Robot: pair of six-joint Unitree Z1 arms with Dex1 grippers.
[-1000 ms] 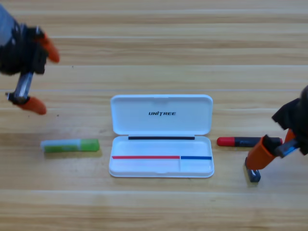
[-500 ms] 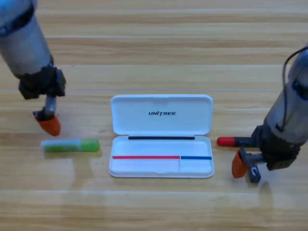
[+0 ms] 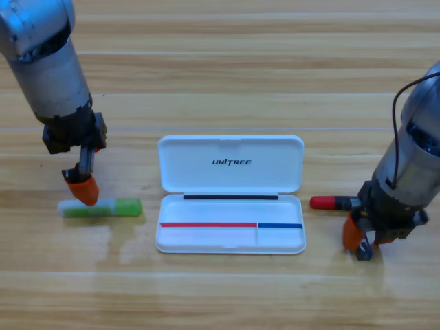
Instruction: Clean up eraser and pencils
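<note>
The light green pencil (image 3: 103,207) lies flat on the table, left of the white case (image 3: 206,180). My left gripper (image 3: 82,191) points straight down and its orange tip hangs above the pencil's pale left part. Right of the case lies the black pencil (image 3: 328,202); only its red end shows, because the right arm covers the rest. Just below it, my right gripper (image 3: 357,239) points down at the small dark eraser (image 3: 365,252), whose corner peeks out beside the orange tip.
The white case lies open in the middle of the table, its lid folded back toward the top and its tray toward the front. Both grey arms come down steeply from the upper corners.
The left gripper dropped from the upper left to above the green pencil. The right gripper swung upright and closed in on the eraser. Pencils and case stayed put.
</note>
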